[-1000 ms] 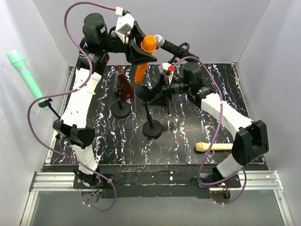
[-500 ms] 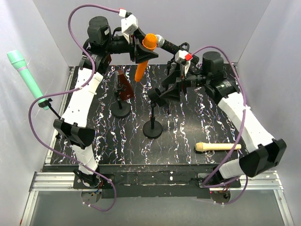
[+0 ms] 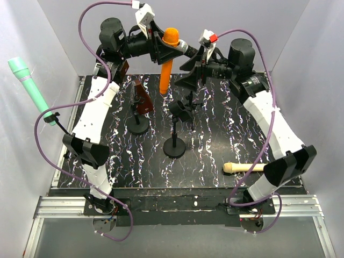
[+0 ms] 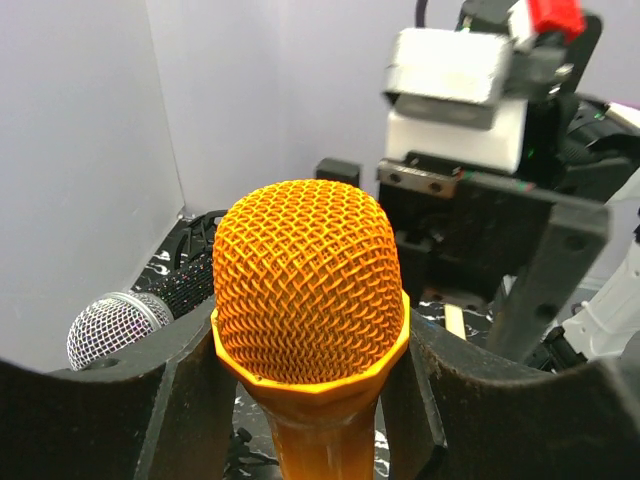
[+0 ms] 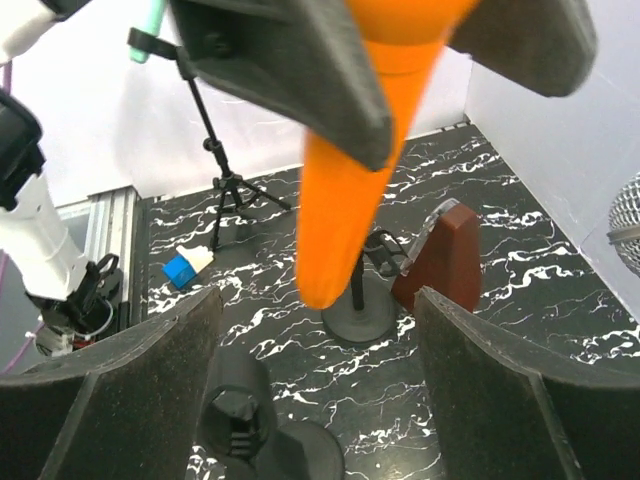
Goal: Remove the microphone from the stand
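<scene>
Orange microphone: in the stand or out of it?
Out. The orange microphone hangs head-up, clamped in the left gripper, clear above the stand, whose clip is empty.

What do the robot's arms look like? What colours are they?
The left arm and right arm have white shells with chunky black joints. A purple cable loops along each one. The left gripper and right gripper each have two thick, black, wedge-shaped fingers, a white camera block and a small red tab.

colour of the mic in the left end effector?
It's an orange mesh-headed microphone, body too; clearest in left wrist view.
</scene>
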